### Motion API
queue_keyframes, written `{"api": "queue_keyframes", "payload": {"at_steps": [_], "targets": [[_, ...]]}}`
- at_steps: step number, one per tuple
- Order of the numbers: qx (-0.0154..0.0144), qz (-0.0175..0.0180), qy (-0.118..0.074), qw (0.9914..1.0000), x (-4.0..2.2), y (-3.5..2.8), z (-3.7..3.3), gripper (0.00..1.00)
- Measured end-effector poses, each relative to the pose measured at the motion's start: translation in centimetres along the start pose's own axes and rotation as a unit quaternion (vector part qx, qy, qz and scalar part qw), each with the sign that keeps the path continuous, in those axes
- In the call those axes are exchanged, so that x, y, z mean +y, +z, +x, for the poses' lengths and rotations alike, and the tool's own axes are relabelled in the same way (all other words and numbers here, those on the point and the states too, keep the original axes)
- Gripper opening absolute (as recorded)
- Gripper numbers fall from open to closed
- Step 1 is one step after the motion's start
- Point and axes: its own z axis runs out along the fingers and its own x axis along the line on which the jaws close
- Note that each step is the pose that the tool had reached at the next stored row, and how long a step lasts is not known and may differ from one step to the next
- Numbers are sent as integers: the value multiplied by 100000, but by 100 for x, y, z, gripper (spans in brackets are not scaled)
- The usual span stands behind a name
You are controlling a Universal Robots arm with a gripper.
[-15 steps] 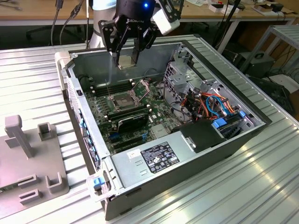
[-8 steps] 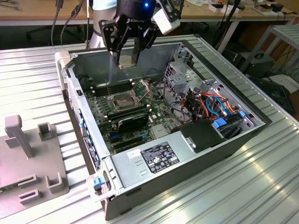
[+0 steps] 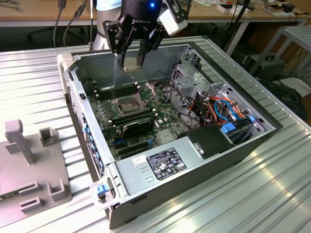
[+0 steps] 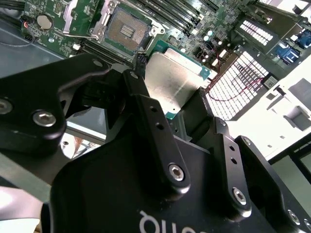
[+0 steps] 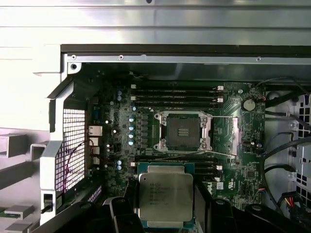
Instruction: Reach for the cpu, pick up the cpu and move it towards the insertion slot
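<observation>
Hanging clear of the board, the cpu point(image 5: 165, 195) sits pinched between the black fingers point(image 4: 146, 104) of the end effector point(image 3: 131, 62), which is closed on the chip's two opposite edges; its dull silver face shows in both wrist views point(image 4: 176, 80). In the exterior view the chip point(image 3: 130, 65) is held at the fingertips, up above the open computer case point(image 3: 252, 145), at about 12 o'clock from the insertion slot point(image 3: 125, 106) and well apart from it. The slot, a silvery frame round a dark centre point(image 5: 182, 131), lies on the green motherboard point(image 3: 160, 114) with its retaining levers raised. Long black memory slots point(image 5: 175, 92) run along either side of it. The case rests on a ribbed metal bench point(image 3: 252, 204). At roughly 8 o'clock from the case, a grey fixture plate with slotted blocks point(image 3: 34, 165) stands on the same bench.
</observation>
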Motion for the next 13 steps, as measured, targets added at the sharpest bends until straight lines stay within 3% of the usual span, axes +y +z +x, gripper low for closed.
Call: {"api": "queue_keyframes", "payload": {"at_steps": [13], "targets": [[-3,-33,765,99997,184,37,-65,55]]}}
